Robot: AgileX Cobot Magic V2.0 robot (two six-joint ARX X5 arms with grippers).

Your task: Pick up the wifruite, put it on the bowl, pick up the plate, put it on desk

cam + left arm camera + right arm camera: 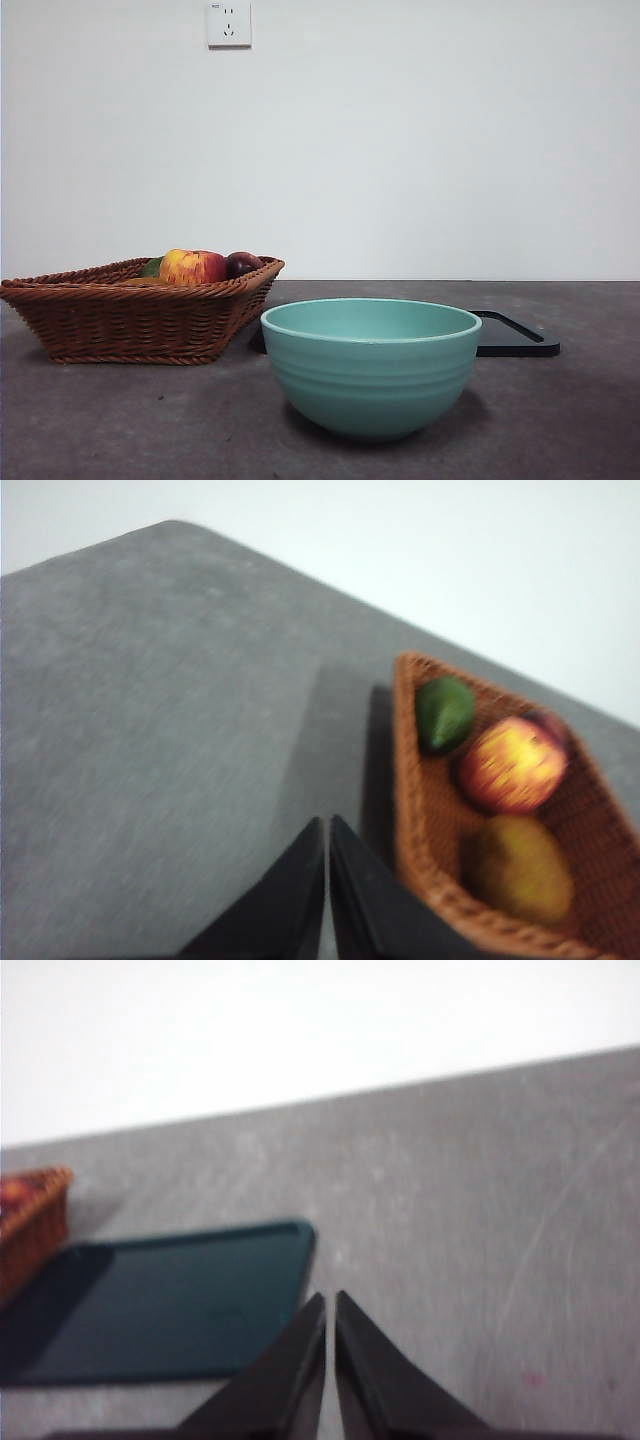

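Note:
The wifruite (520,870), a dull orange-brown oval, lies inside the wicker basket (412,780) in the left wrist view. My left gripper (327,825) hangs shut above the desk (150,730), just beside the basket's near rim and apart from the fruit. The teal bowl (370,365) stands upright at the front centre of the desk (100,420). Behind it lies the flat dark rectangular plate (515,340). My right gripper (330,1300) is shut, hovering beside a corner of the plate (170,1305). Neither arm shows in the front view.
The basket (130,320) stands at the left and also holds a red-yellow apple (192,267), a dark purple fruit (242,263) and a green fruit (445,712). A white wall with a socket (228,24) closes the desk's far side.

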